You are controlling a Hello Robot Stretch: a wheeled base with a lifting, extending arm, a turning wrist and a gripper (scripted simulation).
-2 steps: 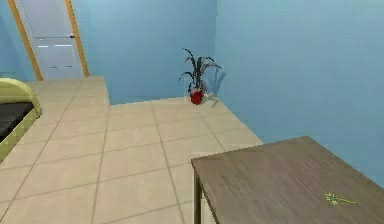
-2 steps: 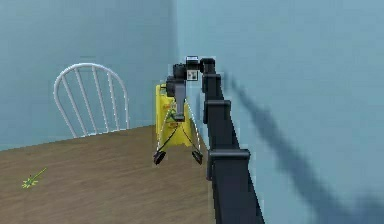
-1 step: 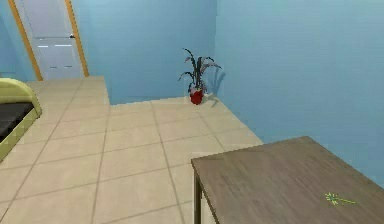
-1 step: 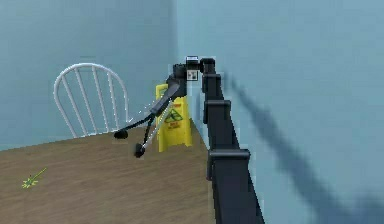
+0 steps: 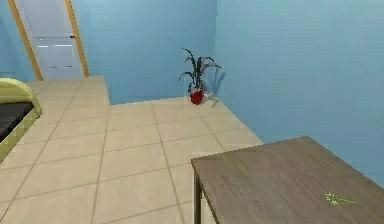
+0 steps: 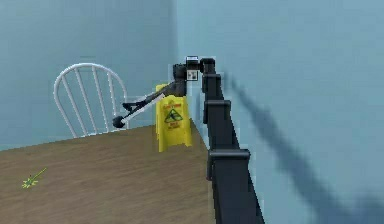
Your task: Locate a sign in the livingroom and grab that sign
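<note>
One yellow sign point(image 6: 173, 125) at the tabletop's point(image 6: 100, 185) far edge, at the gripper point(image 6: 128, 116).
We place the sign just under the gripper's body, right of its fingers. We cannot tell whether the gripper holds it, nor the state of the fingers. One white chair point(image 6: 85, 95) stands behind the far edge. One small green scrap point(image 6: 32, 181) lies toward the tabletop's left edge. One potted plant point(image 5: 197, 78) and one door point(image 5: 52, 38) stand well apart.

The walls point(image 5: 300, 70) are plain light blue. The floor point(image 5: 100, 150) is beige tile with a grid of darker joints. The door point(image 5: 48, 35) is white. The plant point(image 5: 198, 68) has dark green leaves and a red pot point(image 5: 197, 97). The table point(image 5: 280, 175) is brown wood grain. The sign point(image 6: 173, 125) is yellow with dark markings. The chair point(image 6: 85, 95) is white, the arm point(image 6: 228, 150) black.
</note>
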